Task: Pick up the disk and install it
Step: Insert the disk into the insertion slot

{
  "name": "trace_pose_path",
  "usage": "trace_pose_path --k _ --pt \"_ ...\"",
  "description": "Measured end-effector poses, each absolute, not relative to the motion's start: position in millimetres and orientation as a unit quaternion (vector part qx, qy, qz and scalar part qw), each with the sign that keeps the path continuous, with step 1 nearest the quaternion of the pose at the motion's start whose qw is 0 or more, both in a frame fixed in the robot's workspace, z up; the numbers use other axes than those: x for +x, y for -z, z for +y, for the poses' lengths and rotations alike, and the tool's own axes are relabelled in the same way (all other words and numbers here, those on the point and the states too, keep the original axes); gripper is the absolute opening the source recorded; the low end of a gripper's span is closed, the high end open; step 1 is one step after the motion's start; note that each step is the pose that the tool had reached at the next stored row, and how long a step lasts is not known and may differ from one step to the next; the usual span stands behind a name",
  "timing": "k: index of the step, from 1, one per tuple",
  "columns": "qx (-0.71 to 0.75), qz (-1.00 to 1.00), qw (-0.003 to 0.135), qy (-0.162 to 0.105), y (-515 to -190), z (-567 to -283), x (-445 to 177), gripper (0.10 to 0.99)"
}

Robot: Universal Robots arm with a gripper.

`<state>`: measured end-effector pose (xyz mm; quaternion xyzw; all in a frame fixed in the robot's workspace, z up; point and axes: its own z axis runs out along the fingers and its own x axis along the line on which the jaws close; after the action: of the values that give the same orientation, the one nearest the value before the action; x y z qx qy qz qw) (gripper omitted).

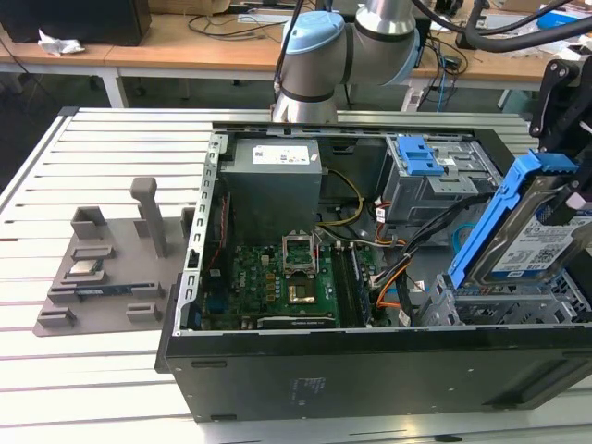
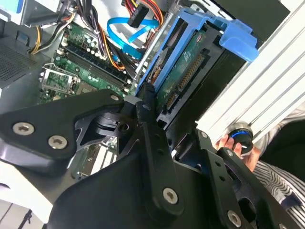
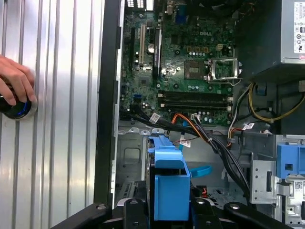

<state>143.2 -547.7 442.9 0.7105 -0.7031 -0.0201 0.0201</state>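
Being gripped by its blue rails, the disk is being held at the right edge of the exterior view. The black fingers of the gripper are being pressed against its two sides, so nothing but the disk is being clamped. It is being carried tilted, with its label facing the exterior camera, over the metal drive bay in the lower right corner of the open computer case; whether it is touching that bay cannot be told. The motherboard is being shown at the centre of that frame, below the grey power supply. A person's hand is being rested on a dark, blue-ringed knob on the ribbed aluminium table, near the case wall. A grey parts holder is being shown at the left of the exterior view.
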Motion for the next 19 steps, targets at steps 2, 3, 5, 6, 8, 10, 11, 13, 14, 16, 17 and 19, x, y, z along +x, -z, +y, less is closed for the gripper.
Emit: trace_pose_path --k 2,3,5,6,8,10,11,13,14,16,17,19 --pt "0.702 -0.712 0.021 0.020 -441.8 -547.7 143.2 0.369" --pt "0.702 -0.712 0.021 0.020 -441.5 -547.7 143.2 0.369" --pt "0.702 -0.712 0.021 0.020 -439.5 -547.7 143.2 0.369" --pt "0.702 -0.712 0.021 0.020 -437.4 -547.8 143.2 0.369" --pt "0.702 -0.712 0.021 0.020 -434.0 -547.9 143.2 0.369" --pt "0.702 -0.712 0.021 0.020 -431.5 -547.8 143.2 0.369" --pt "0.702 -0.712 0.021 0.020 -430.3 -547.8 143.2 0.369" --pt "0.702 -0.712 0.021 0.020 -428.2 -547.8 143.2 0.369" --pt "0.702 -0.712 0.021 0.020 -427.5 -547.8 143.2 0.369" --pt "0.702 -0.712 0.021 0.020 -425.8 -547.8 143.2 0.369" --pt "0.702 -0.712 0.021 0.020 -424.3 -547.9 143.1 0.369" --pt "0.702 -0.712 0.021 0.020 -420.4 -547.9 143.2 0.369"
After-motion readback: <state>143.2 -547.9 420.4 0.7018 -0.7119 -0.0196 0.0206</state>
